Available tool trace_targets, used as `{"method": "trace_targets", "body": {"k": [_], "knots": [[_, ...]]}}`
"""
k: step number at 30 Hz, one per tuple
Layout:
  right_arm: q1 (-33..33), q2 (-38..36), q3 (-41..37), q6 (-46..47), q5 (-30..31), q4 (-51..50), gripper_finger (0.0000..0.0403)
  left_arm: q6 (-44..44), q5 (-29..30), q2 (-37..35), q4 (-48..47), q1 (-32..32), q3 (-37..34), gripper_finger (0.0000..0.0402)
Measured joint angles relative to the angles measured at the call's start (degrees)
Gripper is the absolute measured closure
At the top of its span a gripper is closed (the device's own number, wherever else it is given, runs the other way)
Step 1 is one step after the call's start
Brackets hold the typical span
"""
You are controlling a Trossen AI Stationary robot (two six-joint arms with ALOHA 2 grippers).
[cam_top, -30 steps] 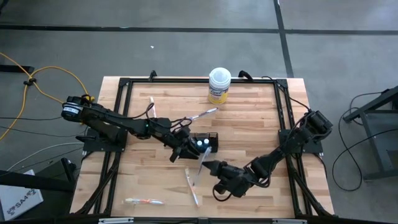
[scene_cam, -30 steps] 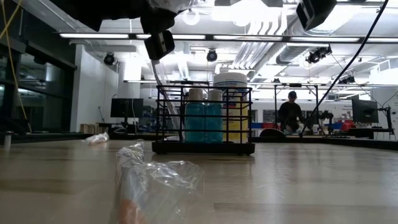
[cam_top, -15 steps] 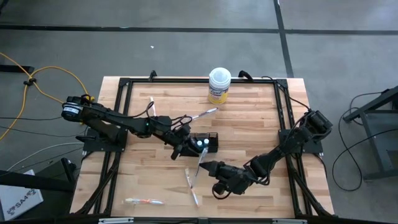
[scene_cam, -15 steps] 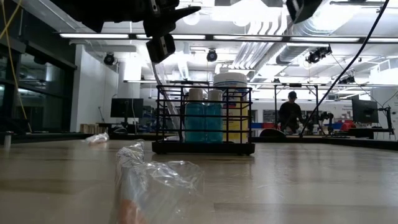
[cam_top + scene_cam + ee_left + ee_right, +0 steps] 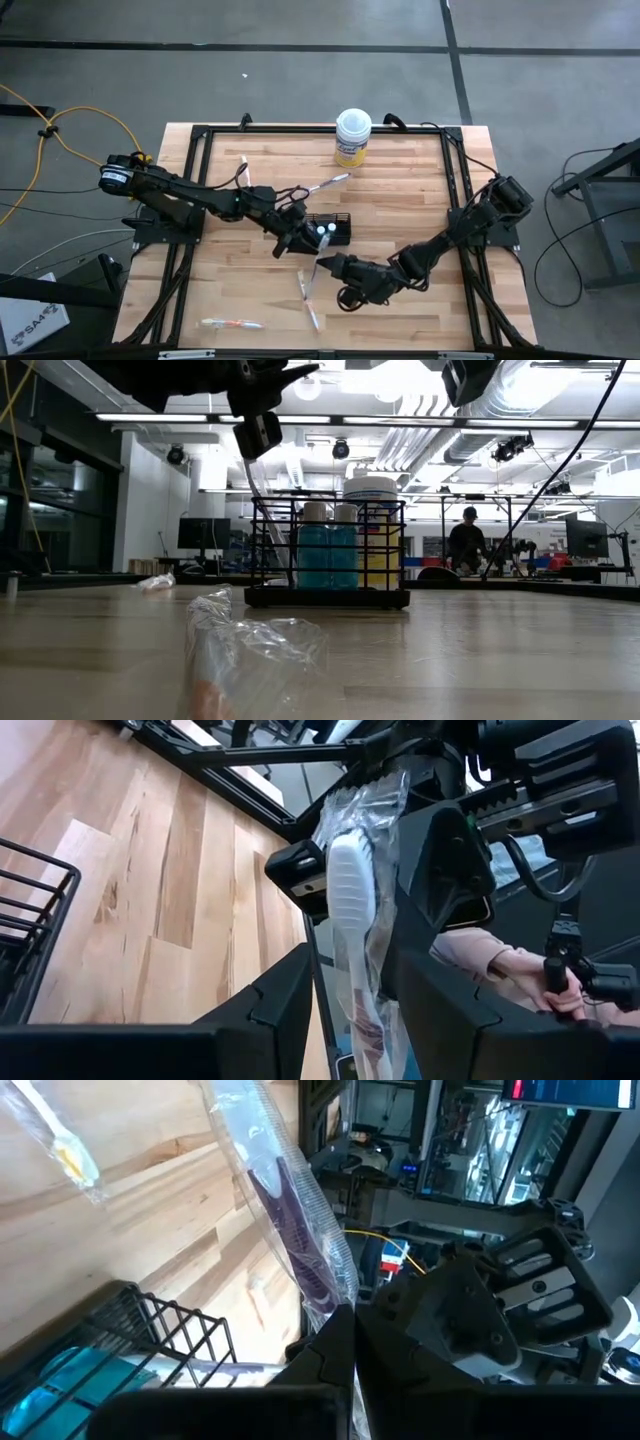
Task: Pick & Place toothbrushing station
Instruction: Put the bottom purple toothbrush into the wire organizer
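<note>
Centre frame, left end effector (image 5: 297, 240) is part open around a wrapped toothbrush that right end effector (image 5: 327, 265) pinches beside the holder (image 5: 331, 229), likely for loading.

You've got 1 black mesh holder (image 5: 328, 229) on the worktop (image 5: 400, 215), w/ 2 teal white-capped tubes (image 5: 327, 547) in it. 1 yellow tub (image 5: 352, 138) w/ white lid. Wrapped toothbrushes: approx. 5 that you can count: 4 loose on the wood (image 5: 232, 323), 1 in the right pincer, w/ the left part open around it. Arms: 2. Person (image 5: 468, 543) in the background: 1.
</note>
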State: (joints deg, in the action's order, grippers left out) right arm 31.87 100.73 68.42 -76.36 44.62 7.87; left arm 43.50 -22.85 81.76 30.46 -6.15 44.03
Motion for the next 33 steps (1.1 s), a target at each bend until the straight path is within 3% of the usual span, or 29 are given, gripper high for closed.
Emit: {"method": "trace_targets", "body": {"k": [33], "knots": [[-1.3,0.0,0.0,-0.5,-2.6,1.4,0.0401,-0.1,0.1,0.0,0.0,0.0,0.1,0.0264]]}}
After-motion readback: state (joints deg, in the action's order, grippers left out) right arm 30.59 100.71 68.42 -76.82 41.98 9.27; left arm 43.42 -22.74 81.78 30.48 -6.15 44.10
